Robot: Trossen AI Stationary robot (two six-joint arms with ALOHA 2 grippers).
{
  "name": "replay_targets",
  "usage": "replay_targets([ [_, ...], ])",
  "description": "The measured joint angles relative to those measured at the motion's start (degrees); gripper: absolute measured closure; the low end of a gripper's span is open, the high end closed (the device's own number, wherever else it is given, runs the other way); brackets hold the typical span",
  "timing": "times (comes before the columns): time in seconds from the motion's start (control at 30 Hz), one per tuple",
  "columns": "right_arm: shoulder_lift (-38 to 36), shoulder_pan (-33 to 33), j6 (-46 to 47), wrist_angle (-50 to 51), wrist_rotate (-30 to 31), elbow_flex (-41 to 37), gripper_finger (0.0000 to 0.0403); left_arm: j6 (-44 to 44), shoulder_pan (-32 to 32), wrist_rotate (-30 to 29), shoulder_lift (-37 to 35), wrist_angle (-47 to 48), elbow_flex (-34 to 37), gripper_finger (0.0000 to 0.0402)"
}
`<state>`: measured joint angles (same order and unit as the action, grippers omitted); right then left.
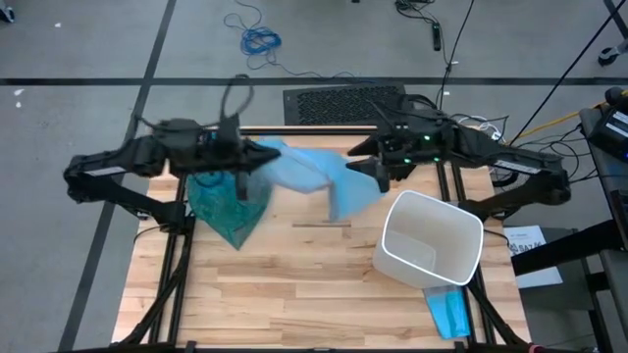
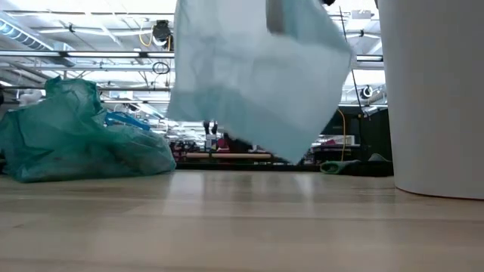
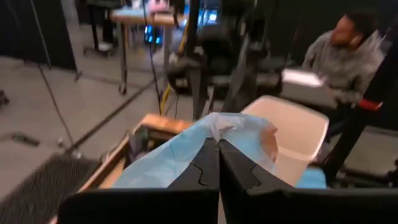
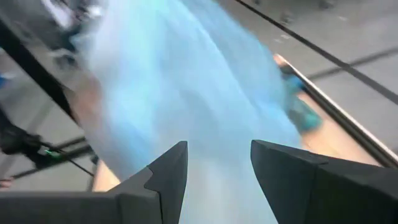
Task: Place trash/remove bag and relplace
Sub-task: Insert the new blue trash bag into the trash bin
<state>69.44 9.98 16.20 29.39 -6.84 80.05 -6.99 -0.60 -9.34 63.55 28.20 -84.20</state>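
The teal-green bag sits bulging on the table's left half, its base on the wood. No loose trash shows on the table. A paler sky-blue plastic bag hangs in the air between both arms, clear of the table. My left gripper is shut on the sky-blue bag's left end. My right gripper is open at the bag's right side, and blurred blue plastic fills the view past its fingers; I cannot tell whether they touch it. The white bin stands to the right. My left gripper pinches a bunched fold of the sky-blue bag between its two shut fingers, at the bag's left end. The fingers come roughly level from the table's left. The bag is lifted clear and spreads away toward the right arm.
A small flat folded blue sheet lies at the near right edge, beside the bin. Bare wood spreads across the table's near middle. A person sits beyond the table's right side. A black grille lies behind the far edge.
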Motion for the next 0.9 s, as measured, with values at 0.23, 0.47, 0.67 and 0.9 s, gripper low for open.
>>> replay_targets([
  [0.23, -8.3, -2.8, 3.1, 21.3, 8.3, 0.0, 0.0234, 1.9, 0.0, 2.1, -0.8, 3.8, -10.5, 0.0401],
  [0.47, -16.3, -4.5, 8.6, 38.6, 9.5, 0.0, 0.0234, 1.6, 1.5, 5.7, -0.8, 15.5, -18.4, 0.0401],
  [0.67, -21.1, -5.2, 13.8, 46.9, 6.5, 0.0, 0.0234, -0.9, 4.8, 6.3, -1.4, 21.6, -20.3, 0.0401],
  [0.9, -22.0, -5.2, 17.4, 55.1, 1.1, 0.0, 0.0234, -8.6, 9.9, 6.4, -5.3, 25.8, -20.8, 0.0402],
])
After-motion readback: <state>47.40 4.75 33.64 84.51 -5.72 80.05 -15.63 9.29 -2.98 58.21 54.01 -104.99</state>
